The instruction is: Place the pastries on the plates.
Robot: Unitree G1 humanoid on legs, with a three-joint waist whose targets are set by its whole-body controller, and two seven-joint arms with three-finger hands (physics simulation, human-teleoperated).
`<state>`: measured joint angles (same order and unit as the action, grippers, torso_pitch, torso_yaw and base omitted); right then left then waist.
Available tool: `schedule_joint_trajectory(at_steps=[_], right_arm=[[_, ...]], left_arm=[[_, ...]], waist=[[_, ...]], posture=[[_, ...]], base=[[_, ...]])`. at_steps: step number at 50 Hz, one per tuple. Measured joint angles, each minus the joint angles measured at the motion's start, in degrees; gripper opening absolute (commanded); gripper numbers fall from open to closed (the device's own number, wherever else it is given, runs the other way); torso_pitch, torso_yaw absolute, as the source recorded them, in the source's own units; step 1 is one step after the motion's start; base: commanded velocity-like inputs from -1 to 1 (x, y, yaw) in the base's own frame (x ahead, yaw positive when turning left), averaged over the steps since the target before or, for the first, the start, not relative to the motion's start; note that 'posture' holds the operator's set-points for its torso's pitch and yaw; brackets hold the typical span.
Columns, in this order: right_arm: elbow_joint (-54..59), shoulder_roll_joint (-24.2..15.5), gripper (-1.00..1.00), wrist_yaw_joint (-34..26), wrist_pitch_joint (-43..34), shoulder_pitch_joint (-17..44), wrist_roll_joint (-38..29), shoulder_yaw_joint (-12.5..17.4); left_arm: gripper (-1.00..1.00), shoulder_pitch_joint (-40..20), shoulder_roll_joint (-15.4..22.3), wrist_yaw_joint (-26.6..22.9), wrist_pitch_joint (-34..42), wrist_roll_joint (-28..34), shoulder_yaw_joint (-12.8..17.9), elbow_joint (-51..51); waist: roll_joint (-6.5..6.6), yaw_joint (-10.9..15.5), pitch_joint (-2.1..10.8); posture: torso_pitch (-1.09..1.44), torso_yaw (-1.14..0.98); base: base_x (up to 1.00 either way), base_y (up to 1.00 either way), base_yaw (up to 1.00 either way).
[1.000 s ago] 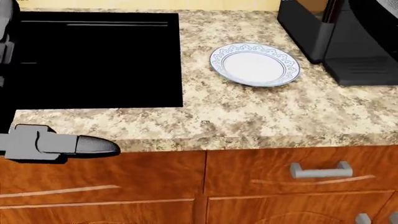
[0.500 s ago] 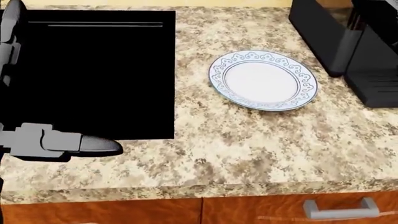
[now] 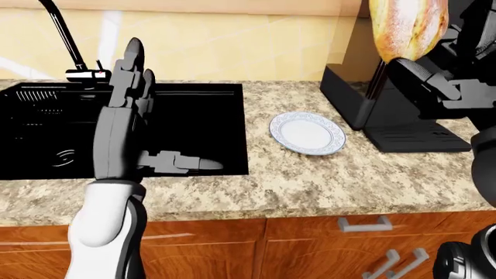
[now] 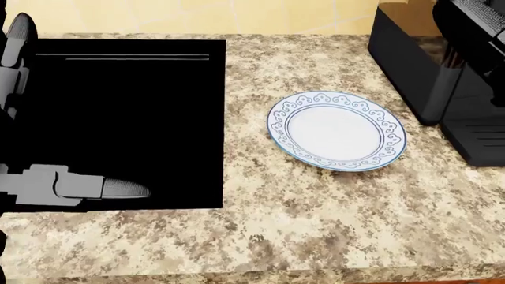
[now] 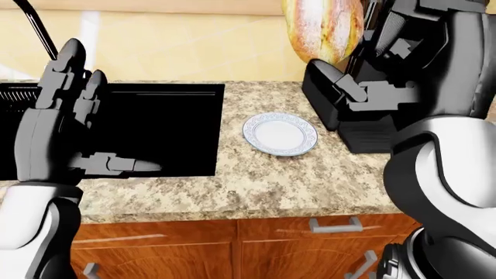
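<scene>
Golden-brown elongated pastry (image 5: 321, 28), looks like a crusty glazed loaf or long roll, is up in the air in the robot's right hand (image 5: 388, 75), nowhere near down yet. It hangs high near the top of the right-eye view, above the speckled granite countertop (image 4: 315, 225) and roughly over the spot between the plate and the black coffee machine (image 3: 403, 110) at the counter's right end. Its long axis runs pretty much straight up and down, the rounded lower end pointing at the counter and the upper end cut off by the frame, so I can't see its full length. The dark fingers (image 5: 341, 87) seem to close against its lower right side, but how firmly is hard to judge since the contact is partly hidden. The white round plate with the blue scrolled rim (image 4: 337, 130) sits bare near the middle of the counter, just right of the black sink basin (image 4: 118, 118), so as far as I can tell nothing's been placed; only one plate and one pastry show up, so whether more are waiting I can't say. My guess: carry it left over the plate and lower it. The left hand (image 3: 132, 104) is raised over the sink's near edge, fingers up and thumb out, holding nothing.
</scene>
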<state>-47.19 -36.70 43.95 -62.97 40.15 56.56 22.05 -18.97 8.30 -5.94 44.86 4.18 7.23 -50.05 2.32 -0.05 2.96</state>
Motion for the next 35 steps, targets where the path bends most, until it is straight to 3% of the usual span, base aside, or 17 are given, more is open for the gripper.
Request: schedule_joint_trajectory(at_steps=[3, 7, 9, 11, 13, 15, 19, 21, 22, 27, 35], right_arm=[[-0.53, -0.79, -1.0, 0.39, 0.69, 0.4, 0.83, 0.92], [-0.08, -1.34, -1.0, 1.01, 1.4, 0.85, 1.3, 0.53], [-0.05, -1.79, -1.0, 1.0, 1.76, 1.65, 1.68, 0.13], [0.1, -2.12, -1.0, 1.08, 2.09, 1.73, 1.58, 0.22], [0.88, -1.77, -1.0, 1.38, 1.36, 0.08, 1.09, 0.3], [1.85, -1.55, -1.0, 1.64, 0.31, -0.14, 0.87, -0.05], [0.77, -1.17, -1.0, 0.8, 0.37, 0.11, -0.02, -0.3], [0.01, -1.05, -1.0, 0.62, 0.66, 0.61, -0.42, -0.03], [-0.43, -0.57, -1.0, 0.57, 0.75, 0.5, -0.77, -0.14], [-0.6, 1.56, -1.0, -0.61, -0.51, 0.26, -2.25, -2.42], [-1.23, 4.05, -1.0, -3.26, -2.57, -0.31, -6.29, -2.0]], left_arm=[[1.0, -0.81, 0.02, 0.01, -0.34, 0.17, 0.07, -0.75], [1.0, -0.95, 0.02, -0.01, -0.98, 0.25, -0.08, -0.89], [1.0, -1.42, 0.17, 0.08, -0.85, 0.45, 0.33, -0.88], [1.0, -2.04, 0.06, 0.18, -0.91, 0.63, 0.07, -0.78], [1.0, -1.32, -0.68, -0.27, -0.12, 0.33, -1.53, 0.41], [1.0, -1.05, -0.6, -0.9, 1.11, -0.15, -2.22, 1.33], [1.0, -1.45, -0.2, -0.98, 0.86, 0.01, -0.79, 0.22], [1.0, -1.6, -0.16, -0.66, -0.11, 0.3, -0.34, -0.77], [1.0, -1.46, -0.02, -0.57, -0.59, 0.39, -0.24, -0.93], [1.0, -0.58, -0.17, -0.38, -0.54, 0.53, 0.02, 0.31], [1.0, -0.36, -0.3, -0.18, -1.09, 0.62, -0.24, 0.62]], waist=[[0.54, 0.46, 0.97], [-1.2, 1.86, 1.99], [-3.5, 2.51, 2.18], [-6.72, 1.88, 1.0], [-6.71, 1.81, -1.63], [-6.3, 1.78, -2.48], [-4.26, 1.61, -1.55], [-2.3, 0.99, -0.39], [-2.2, 0.7, 0.14], [-4.44, 0.88, 1.78], [-5.01, 1.36, 2.91]], posture=[[-0.2, 0.0], [-0.2, 0.0], [-0.2, 0.0], [-0.2, 0.0], [-0.2, 0.0], [-0.2, 0.0], [-0.2, 0.0], [-0.2, 0.0], [-0.2, 0.0], [-0.2, 0.0], [-0.2, 0.0]], base=[[0.57, -0.48, 0.0], [0.51, -0.38, 0.0], [0.0, 0.0, 0.0], [0.0, 0.0, 0.0], [0.0, 0.0, 0.0], [0.0, 0.0, 0.0], [0.0, 0.0, 0.0], [0.0, 0.0, 0.0], [0.0, 0.0, 0.0], [0.0, 0.0, 0.0], [0.0, 0.0, 0.0]])
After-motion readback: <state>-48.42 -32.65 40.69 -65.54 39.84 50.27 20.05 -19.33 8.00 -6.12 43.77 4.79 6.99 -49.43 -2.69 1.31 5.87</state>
